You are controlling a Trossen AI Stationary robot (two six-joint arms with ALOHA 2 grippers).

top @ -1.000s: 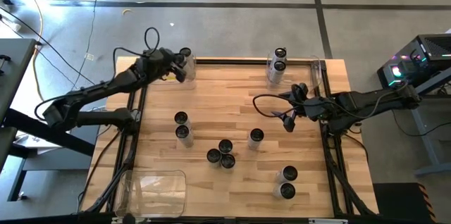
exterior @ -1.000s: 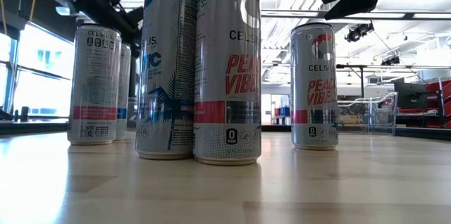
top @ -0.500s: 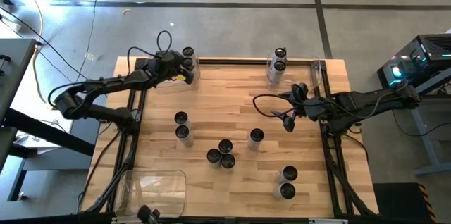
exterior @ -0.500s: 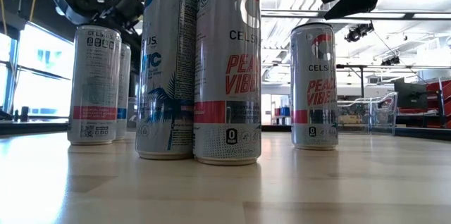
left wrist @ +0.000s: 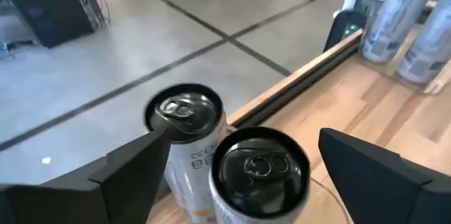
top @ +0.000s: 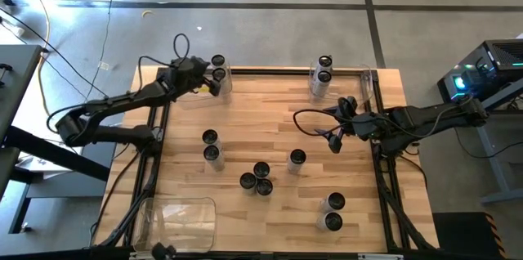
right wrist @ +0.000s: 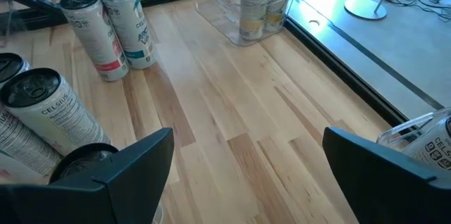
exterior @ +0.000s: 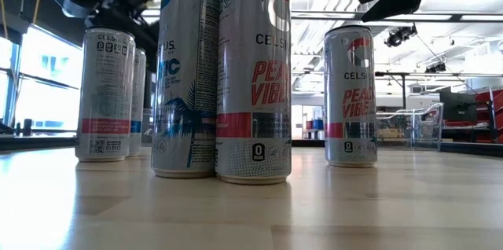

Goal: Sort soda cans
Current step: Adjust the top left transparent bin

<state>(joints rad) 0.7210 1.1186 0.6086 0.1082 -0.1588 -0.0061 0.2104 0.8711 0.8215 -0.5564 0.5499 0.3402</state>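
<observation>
Two cans [top: 217,66] stand upright at the far left corner of the desk [top: 270,121], touching each other, inside a clear bin [top: 202,95]. The left gripper [left wrist: 243,164] sits right over them with its fingers [left wrist: 130,171] spread wide and released, holding nothing; in the left wrist view the nearer can's dark top [left wrist: 259,165] lies between the two fingers and the other can [left wrist: 184,108] is just beyond it.

Another pair [top: 324,68] stands at the far edge in a second clear bin [top: 368,80], well away from the left gripper. The right gripper [top: 333,140] hovers above the desk near its right side, fingers [right wrist: 120,164] open and empty. Closest to it is a single can [top: 297,158], with a cluster of three [top: 258,178] just past that. Two more [top: 212,145] stand mid-left, and a pair [top: 332,211] sits near the front on the right side.

A third bin [top: 181,219] rests at the front left corner, apart from everything else.
</observation>
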